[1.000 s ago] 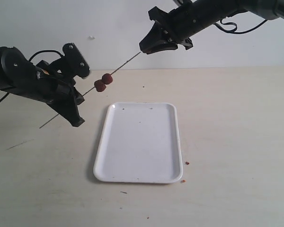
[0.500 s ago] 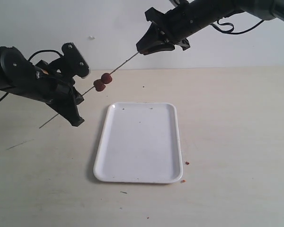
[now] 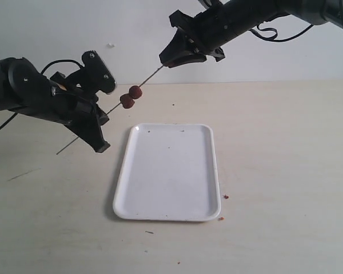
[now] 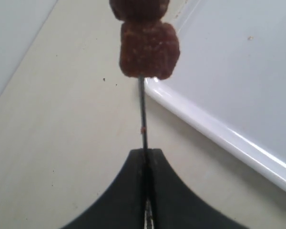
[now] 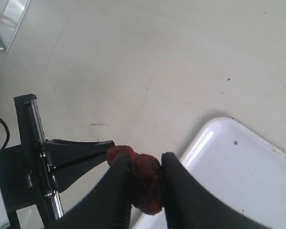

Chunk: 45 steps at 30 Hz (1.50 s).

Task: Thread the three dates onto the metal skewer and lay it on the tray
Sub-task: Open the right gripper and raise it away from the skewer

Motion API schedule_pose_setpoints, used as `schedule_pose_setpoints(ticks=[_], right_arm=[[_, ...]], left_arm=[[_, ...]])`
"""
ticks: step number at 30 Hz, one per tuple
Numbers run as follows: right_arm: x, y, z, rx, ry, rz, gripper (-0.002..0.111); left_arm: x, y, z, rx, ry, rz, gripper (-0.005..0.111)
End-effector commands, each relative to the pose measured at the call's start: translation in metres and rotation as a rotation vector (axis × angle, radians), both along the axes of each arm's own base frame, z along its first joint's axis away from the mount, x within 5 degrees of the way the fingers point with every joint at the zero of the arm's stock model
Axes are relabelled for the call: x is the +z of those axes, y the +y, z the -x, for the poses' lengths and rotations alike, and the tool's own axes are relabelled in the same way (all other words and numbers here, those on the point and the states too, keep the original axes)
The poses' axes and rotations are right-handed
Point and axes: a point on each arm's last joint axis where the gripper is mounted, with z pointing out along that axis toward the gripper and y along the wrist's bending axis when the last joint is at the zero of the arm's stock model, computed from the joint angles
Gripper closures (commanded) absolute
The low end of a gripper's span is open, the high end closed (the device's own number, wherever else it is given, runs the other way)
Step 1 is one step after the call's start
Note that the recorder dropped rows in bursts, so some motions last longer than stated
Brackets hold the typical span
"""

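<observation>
The metal skewer [image 3: 150,76] is held in the air on a slant. In the exterior view it rises from lower left to upper right, over the table [image 3: 274,142] just beyond the far left corner of the tray [image 3: 171,171] and clear of it. Two dates are threaded near its middle, touching each other: the lower date [image 3: 126,101] and the upper date [image 3: 135,91]. Below them, the left gripper [image 4: 146,155] has its fingers pressed together on the shaft, just short of the lower date. A stretch of bare rod extends past the gripper toward the table. At the upper end of the skewer, the right gripper [image 5: 145,160] is closed on a dark red lump, the third date [image 5: 145,187]. This date is visible only in the right wrist view. In the exterior view the fingers hide it. The tray lies flat on the table and carries a few tiny brown specks. Small crumbs [image 3: 224,197] lie on the table beside its near right corner.
</observation>
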Motion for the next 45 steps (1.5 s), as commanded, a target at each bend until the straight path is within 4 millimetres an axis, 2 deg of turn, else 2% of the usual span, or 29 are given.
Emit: schedule_pose_setpoints(ticks=[1,10,17,19,24,27,40,45], right_arm=[[0.002,0.011,0.003,0.029,-0.006,-0.006,0.087],[0.002,0.026,0.007,0.059,-0.006,0.0,0.087],[0.001,0.048,0.014,0.109,-0.011,0.013,0.085],[0.0,0.048,0.014,0.109,-0.012,0.017,0.077],[0.0,0.047,0.014,0.105,-0.009,0.019,0.042],[0.0,0.047,0.014,0.105,-0.009,0.019,0.032],[-0.006,0.042,0.013,0.11,-0.021,0.112,0.031],[0.0,0.035,0.012,0.096,-0.033,0.11,0.031]], left_arm=[[0.006,-0.006,0.002,-0.017,-0.041,0.005,0.107],[0.008,-0.006,0.0,-0.001,-0.065,0.017,0.107],[0.01,-0.006,-0.001,0.024,-0.071,0.041,0.107],[0.01,-0.006,-0.001,0.024,-0.071,0.041,0.107],[0.01,-0.006,-0.001,0.034,-0.066,0.05,0.107],[0.01,-0.006,-0.001,0.034,-0.066,0.05,0.107],[0.012,-0.006,-0.004,0.101,-0.078,0.107,0.107],[0.012,-0.006,-0.004,0.101,-0.078,0.107,0.107]])
